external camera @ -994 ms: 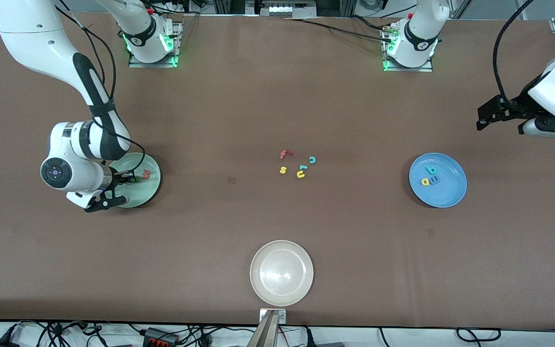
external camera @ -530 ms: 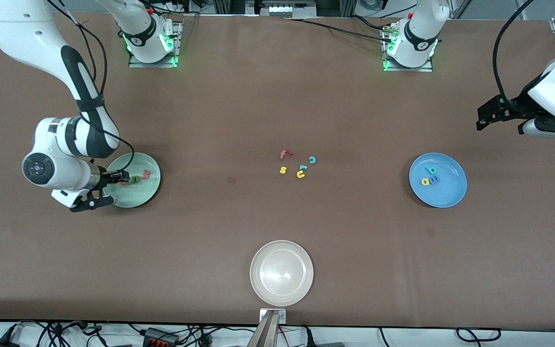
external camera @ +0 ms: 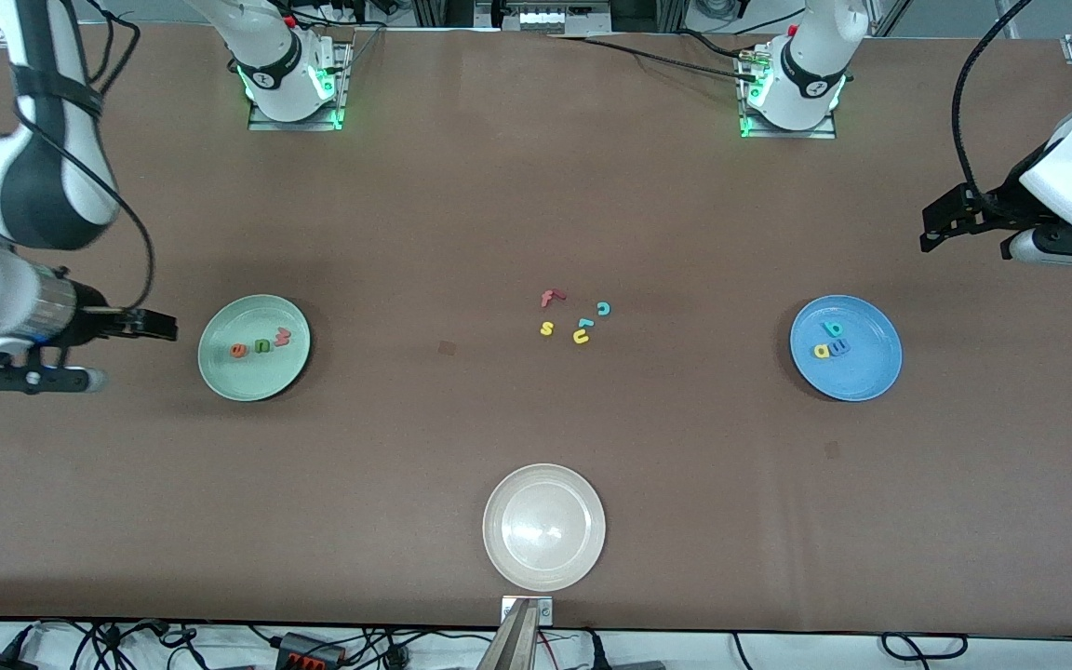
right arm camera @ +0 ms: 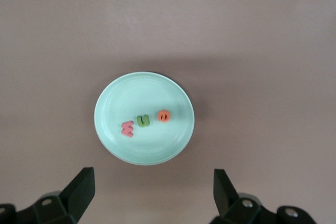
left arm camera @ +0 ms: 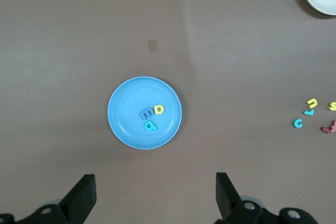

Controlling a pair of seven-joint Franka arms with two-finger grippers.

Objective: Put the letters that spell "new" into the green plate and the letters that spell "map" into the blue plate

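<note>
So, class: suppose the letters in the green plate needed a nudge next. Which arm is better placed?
Right. Its open gripper hangs just beside the green plate, toward that arm's end of the table; the left gripper, open too, waits by the blue plate.

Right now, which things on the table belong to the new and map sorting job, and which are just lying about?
Job:
- green plate with e, n, w
- blue plate with m, a, p

Lying about:
- white plate
- mid-table: f, s, u, c, another teal letter
</note>
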